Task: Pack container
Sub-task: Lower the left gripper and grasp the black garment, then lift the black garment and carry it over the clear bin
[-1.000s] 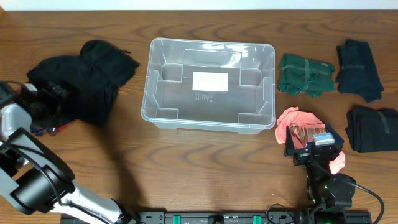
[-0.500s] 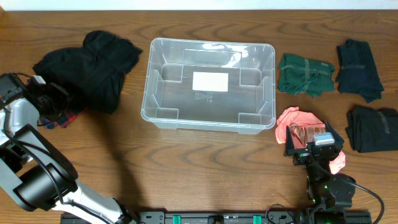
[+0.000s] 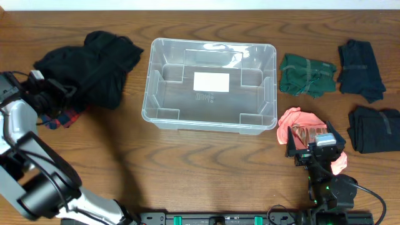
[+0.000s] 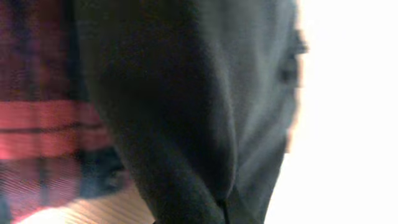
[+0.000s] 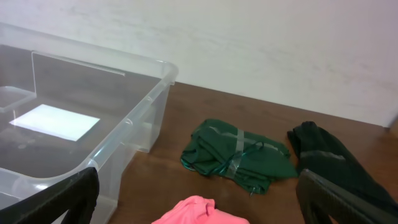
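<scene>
The clear container (image 3: 270, 94) stands mid-table with only a white label on its base; its rim (image 5: 134, 118) also shows in the right wrist view. My left gripper (image 3: 55, 95) is at the far left, shut on the edge of a black garment (image 3: 94, 65). That black garment (image 4: 186, 93) fills the left wrist view and hides the fingers. A red plaid cloth (image 3: 65, 117) lies beside it. My right gripper (image 3: 312, 140) stands open over a pink cloth (image 3: 292, 120), fingers (image 5: 62, 196) wide apart, holding nothing.
A green folded garment (image 3: 306, 75) lies right of the container and shows as the green garment (image 5: 239, 155) in the right wrist view. Two dark garments (image 3: 359, 59) (image 3: 375, 128) lie at the far right. The table's back edge runs just behind the container.
My left gripper has gone from open to shut on the black garment. The black pile has shifted up and to the right, uncovering the red plaid cloth. The right arm has not moved.
</scene>
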You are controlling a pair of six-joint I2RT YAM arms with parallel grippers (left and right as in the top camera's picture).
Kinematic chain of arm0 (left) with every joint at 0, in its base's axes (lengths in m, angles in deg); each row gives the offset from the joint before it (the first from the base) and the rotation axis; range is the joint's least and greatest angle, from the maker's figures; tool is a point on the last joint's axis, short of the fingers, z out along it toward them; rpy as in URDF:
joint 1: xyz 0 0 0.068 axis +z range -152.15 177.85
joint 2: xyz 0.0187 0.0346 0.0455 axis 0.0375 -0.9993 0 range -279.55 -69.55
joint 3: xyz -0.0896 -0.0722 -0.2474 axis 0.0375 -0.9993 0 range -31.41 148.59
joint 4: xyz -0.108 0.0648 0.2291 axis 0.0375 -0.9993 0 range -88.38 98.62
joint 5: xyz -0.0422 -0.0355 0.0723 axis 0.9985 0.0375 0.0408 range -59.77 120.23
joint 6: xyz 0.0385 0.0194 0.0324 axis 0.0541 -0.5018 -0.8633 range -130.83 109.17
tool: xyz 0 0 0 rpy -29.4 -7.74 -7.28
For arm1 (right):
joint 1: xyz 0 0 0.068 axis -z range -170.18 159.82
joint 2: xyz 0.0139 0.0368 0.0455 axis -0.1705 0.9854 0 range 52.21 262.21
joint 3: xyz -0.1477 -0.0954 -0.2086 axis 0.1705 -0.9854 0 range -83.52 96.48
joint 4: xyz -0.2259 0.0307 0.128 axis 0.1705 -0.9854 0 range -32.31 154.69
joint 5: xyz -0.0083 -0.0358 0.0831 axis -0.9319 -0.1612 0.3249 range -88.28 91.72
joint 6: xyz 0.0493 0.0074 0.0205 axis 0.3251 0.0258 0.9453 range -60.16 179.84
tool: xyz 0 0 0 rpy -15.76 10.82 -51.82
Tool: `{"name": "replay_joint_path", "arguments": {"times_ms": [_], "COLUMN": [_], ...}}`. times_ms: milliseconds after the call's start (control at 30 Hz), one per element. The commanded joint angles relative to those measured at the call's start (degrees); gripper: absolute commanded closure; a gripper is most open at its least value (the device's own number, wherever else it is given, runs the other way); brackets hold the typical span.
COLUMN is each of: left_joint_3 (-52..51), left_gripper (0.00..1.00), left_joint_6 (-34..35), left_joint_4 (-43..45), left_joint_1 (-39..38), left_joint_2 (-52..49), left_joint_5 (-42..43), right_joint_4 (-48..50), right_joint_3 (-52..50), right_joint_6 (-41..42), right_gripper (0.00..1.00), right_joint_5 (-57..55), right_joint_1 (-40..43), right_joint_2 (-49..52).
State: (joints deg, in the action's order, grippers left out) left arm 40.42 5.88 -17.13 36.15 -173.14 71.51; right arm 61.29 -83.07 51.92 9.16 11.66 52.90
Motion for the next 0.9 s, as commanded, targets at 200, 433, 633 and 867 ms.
{"name": "replay_joint_path", "arguments": {"times_ms": [200,433,633,867], "left_joint_3": [0.31,0.31,0.31,0.31], "left_gripper": [0.94,0.94,0.94,0.94], "left_joint_6": [0.61,2.08,2.03,1.99], "left_joint_4": [1.77,5.18,9.88,16.31], "left_joint_1": [-0.79,-4.96,-12.96,-22.84], "left_joint_2": [20.2,32.33,37.94,39.12], "left_joint_5": [9.57,9.77,12.31,17.18], "right_joint_4": [-0.24,-0.24,-0.24,-0.24], "right_joint_3": [-0.13,-0.13,-0.13,-0.13], "right_joint_6": [0.59,0.59,0.59,0.59], "right_gripper": [0.01,0.01,0.01,0.01], "right_joint_5": [-0.37,-0.37,-0.37,-0.37], "right_joint_1": [-0.42,-0.42,-0.42,-0.42], "right_joint_2": [-0.31,-0.31,-0.31,-0.31]}}
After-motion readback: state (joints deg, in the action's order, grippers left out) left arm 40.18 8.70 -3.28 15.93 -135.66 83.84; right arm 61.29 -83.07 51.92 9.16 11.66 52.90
